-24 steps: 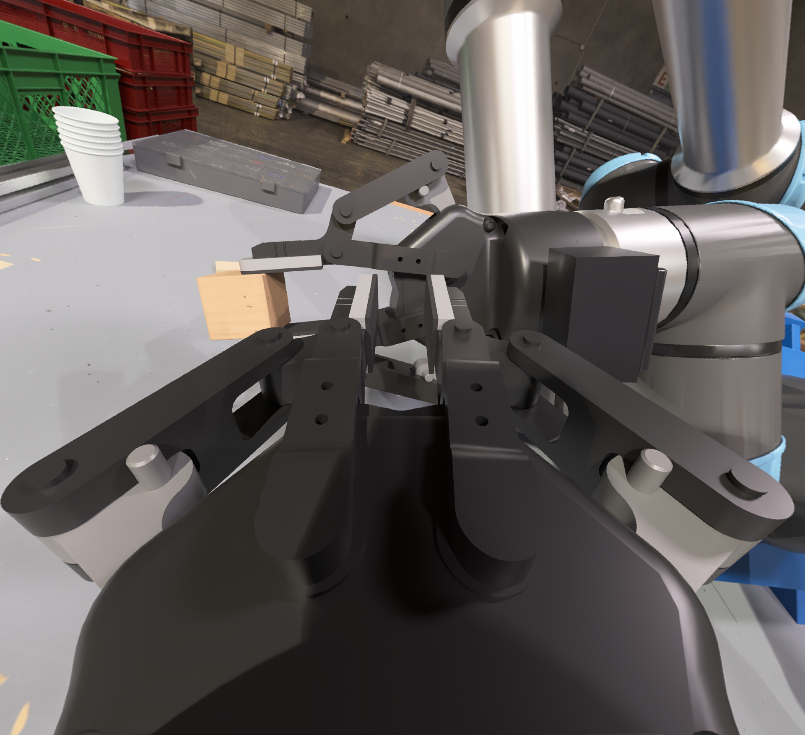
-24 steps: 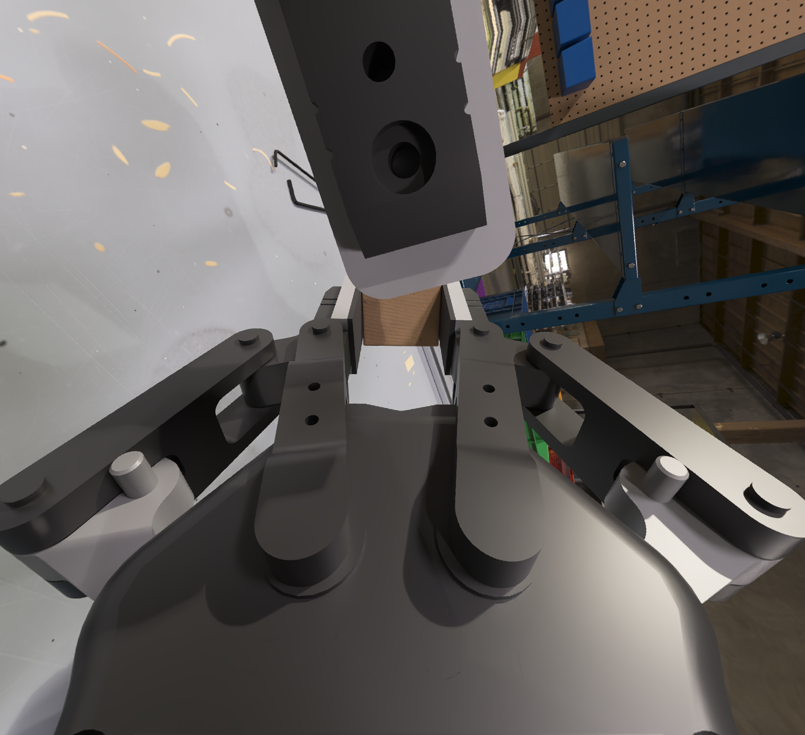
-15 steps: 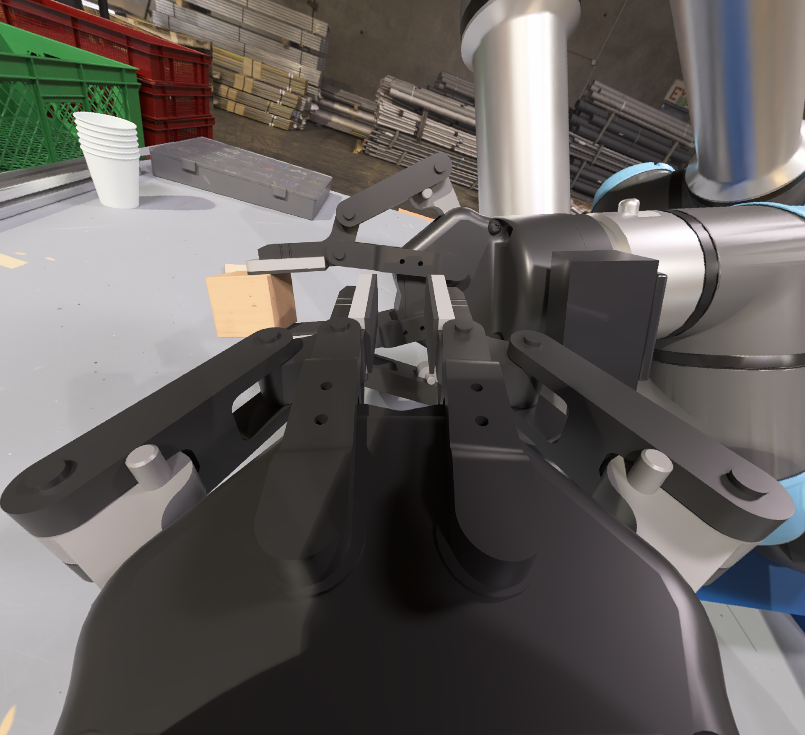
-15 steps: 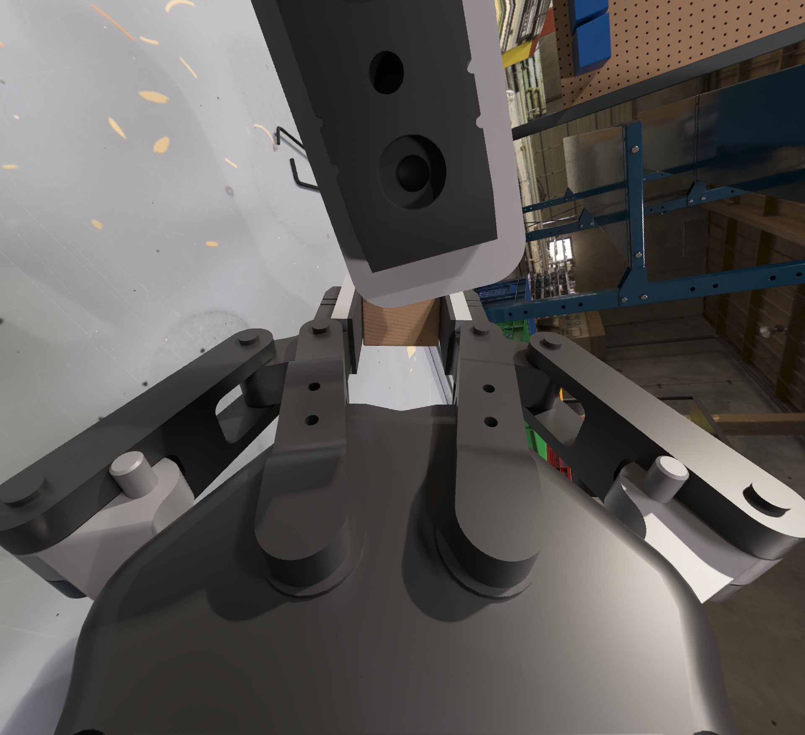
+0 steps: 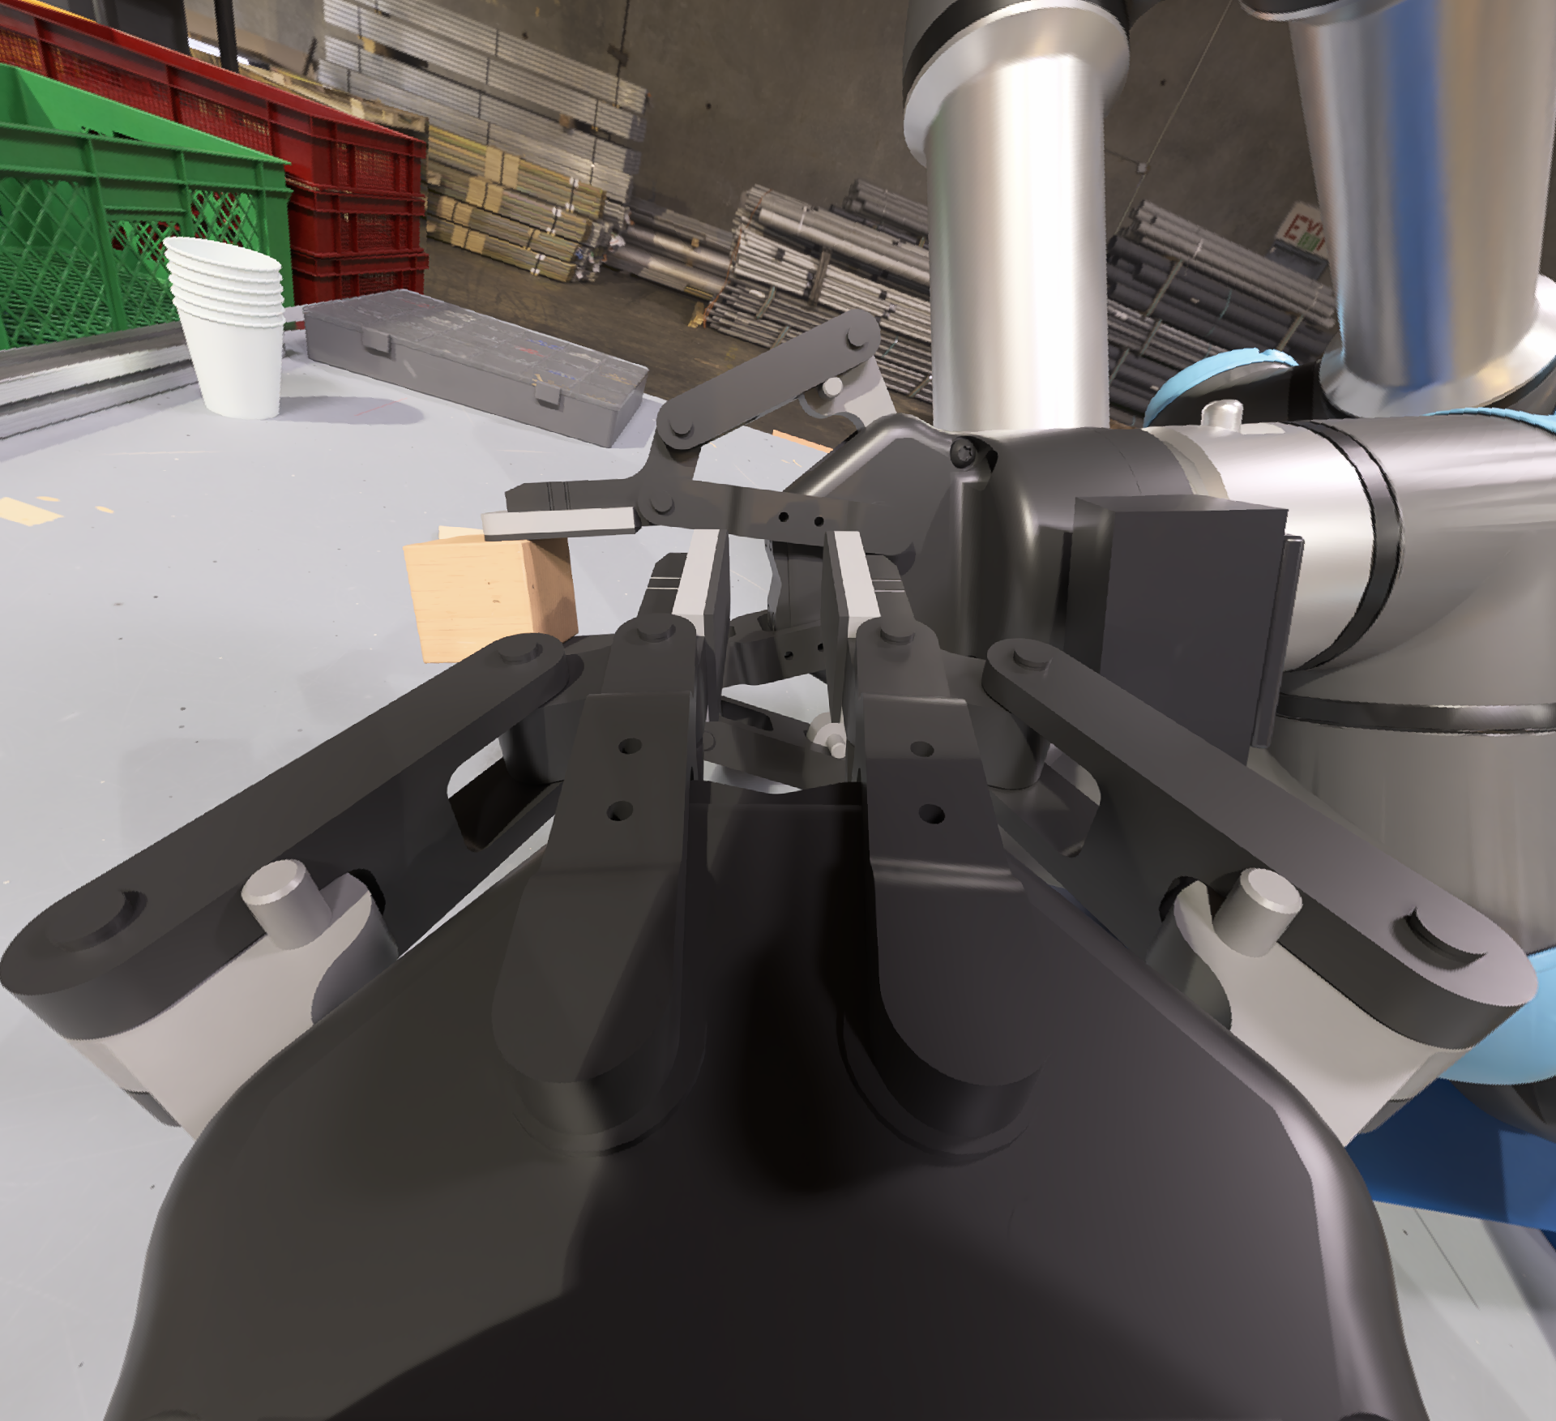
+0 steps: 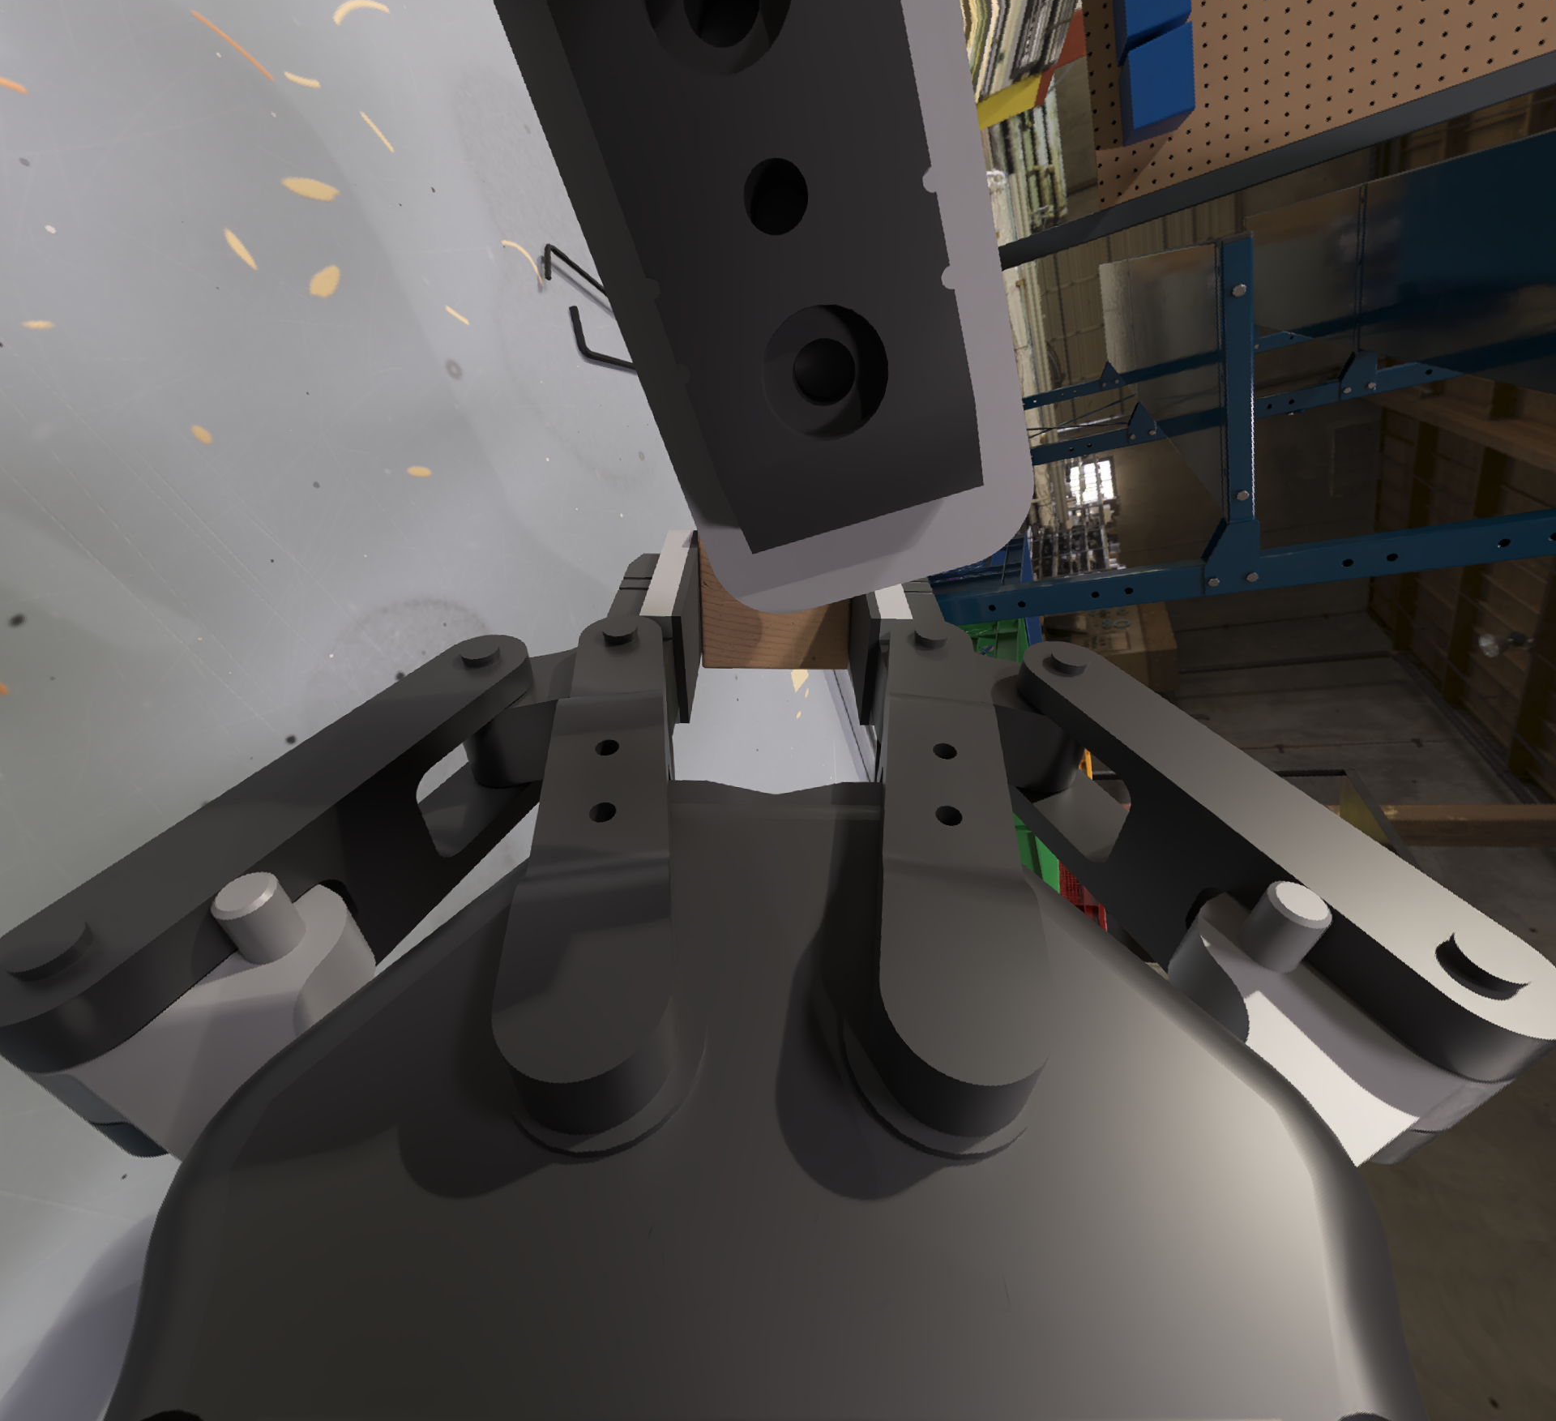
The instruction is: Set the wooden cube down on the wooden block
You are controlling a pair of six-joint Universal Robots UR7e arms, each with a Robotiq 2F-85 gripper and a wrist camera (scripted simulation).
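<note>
My right gripper (image 6: pixel 779 606) is shut on the wooden cube (image 6: pixel 770 639), which sits between its two pads. In the left wrist view the cube (image 5: pixel 492 597) is a pale wood piece at centre left, under the right gripper's upper finger (image 5: pixel 560 520), low over the grey table (image 5: pixel 210 623). The lower finger is hidden. My left gripper (image 5: pixel 775 564) holds nothing; its fingers stand a narrow gap apart, pointing at the right gripper's body. One left finger (image 6: pixel 783 201) fills the top of the right wrist view and covers part of the cube. I cannot make out a separate wooden block.
A stack of white cups (image 5: pixel 227 328) and a grey tool case (image 5: pixel 471 370) stand at the table's far side, with green (image 5: pixel 93 244) and red (image 5: pixel 337 201) crates behind. Two black hex keys (image 6: pixel 589 319) lie on the table among orange shavings. The right arm (image 5: pixel 1010 201) rises close by.
The background has slid a little right in the left wrist view. The left finger has shifted slightly right in the right wrist view. The right gripper stays shut on the cube.
</note>
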